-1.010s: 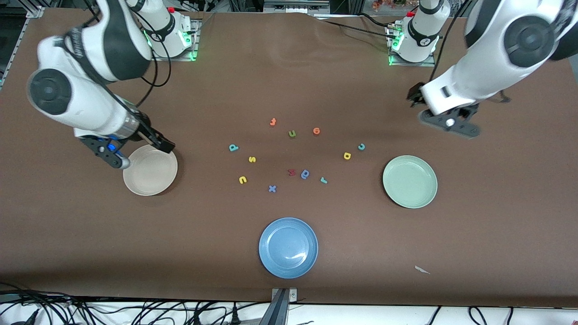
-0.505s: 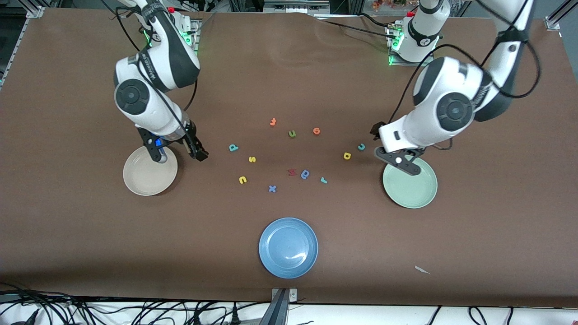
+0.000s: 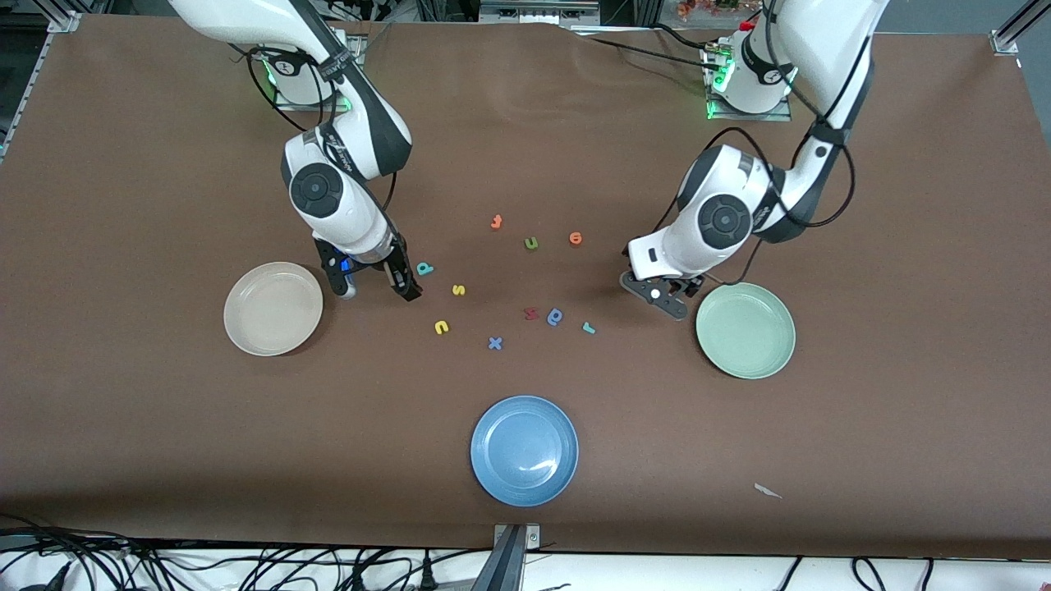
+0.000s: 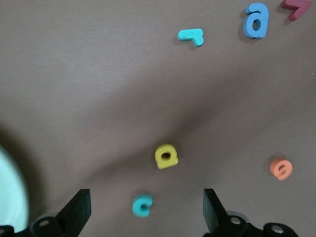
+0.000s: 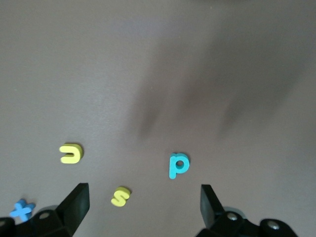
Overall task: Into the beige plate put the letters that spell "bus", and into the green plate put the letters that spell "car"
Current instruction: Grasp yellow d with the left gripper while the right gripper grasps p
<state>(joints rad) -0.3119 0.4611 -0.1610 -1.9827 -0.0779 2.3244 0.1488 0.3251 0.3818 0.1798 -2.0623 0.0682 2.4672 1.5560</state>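
The teal b (image 3: 424, 268), yellow s (image 3: 458, 289) and yellow u (image 3: 442, 327) lie beside the empty beige plate (image 3: 273, 309). My right gripper (image 3: 376, 287) hangs open between that plate and the b. Its wrist view shows the s (image 5: 120, 196) between its fingers and the b (image 5: 177, 165) just ahead. My left gripper (image 3: 657, 297) is open beside the empty green plate (image 3: 745, 330). Its arm hides the a and c in the front view. In the left wrist view the teal c (image 4: 141, 205) sits between its fingers, with the yellow a (image 4: 166, 156) and teal r (image 4: 191, 36) ahead.
A blue plate (image 3: 524, 450) sits nearest the front camera. Other letters lie mid-table: orange t (image 3: 496, 221), olive u (image 3: 531, 242), orange e (image 3: 575, 238), a red letter (image 3: 530, 313), a darker blue letter (image 3: 555, 316) and blue x (image 3: 494, 343). A paper scrap (image 3: 768, 491) lies near the front edge.
Both arms have swung in from the table's ends toward the letters and come lower. The left arm now covers the a and c in the front view. Both grippers stay open.
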